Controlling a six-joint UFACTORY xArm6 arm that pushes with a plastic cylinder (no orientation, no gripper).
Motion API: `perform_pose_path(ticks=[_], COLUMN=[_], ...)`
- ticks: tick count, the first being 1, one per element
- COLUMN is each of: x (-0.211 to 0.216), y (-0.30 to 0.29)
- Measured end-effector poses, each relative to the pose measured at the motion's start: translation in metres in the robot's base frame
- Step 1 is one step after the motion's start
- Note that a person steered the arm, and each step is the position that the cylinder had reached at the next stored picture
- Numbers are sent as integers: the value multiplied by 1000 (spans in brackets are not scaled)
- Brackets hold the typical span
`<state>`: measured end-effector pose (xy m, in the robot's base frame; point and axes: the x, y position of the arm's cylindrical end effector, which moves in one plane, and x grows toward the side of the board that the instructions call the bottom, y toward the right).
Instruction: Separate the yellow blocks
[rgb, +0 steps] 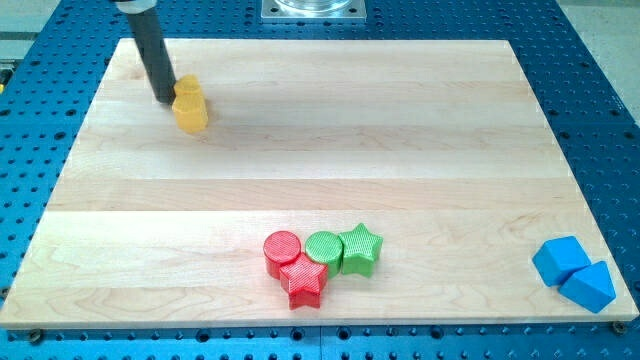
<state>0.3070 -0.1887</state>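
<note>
Two yellow blocks (189, 104) sit pressed together near the view's top left of the wooden board (320, 150); their shapes are hard to make out and they read as one yellow lump. My dark rod comes down from the view's top left. My tip (166, 99) rests on the board just left of the yellow blocks, touching or almost touching their left side.
A red cylinder (282, 247), a red star (303, 281), a green cylinder (323, 247) and a green star (360, 249) cluster at the bottom middle. Two blue blocks (572, 272) sit together at the bottom right corner. A metal mount (313, 9) shows at the top edge.
</note>
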Motion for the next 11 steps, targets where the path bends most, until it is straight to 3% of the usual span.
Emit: perform_pose_path(ticks=[2,3,5,6,8,10,11], x=[-87,-52,86,120,91,163,158], y=[4,6,12,18,66,131,141])
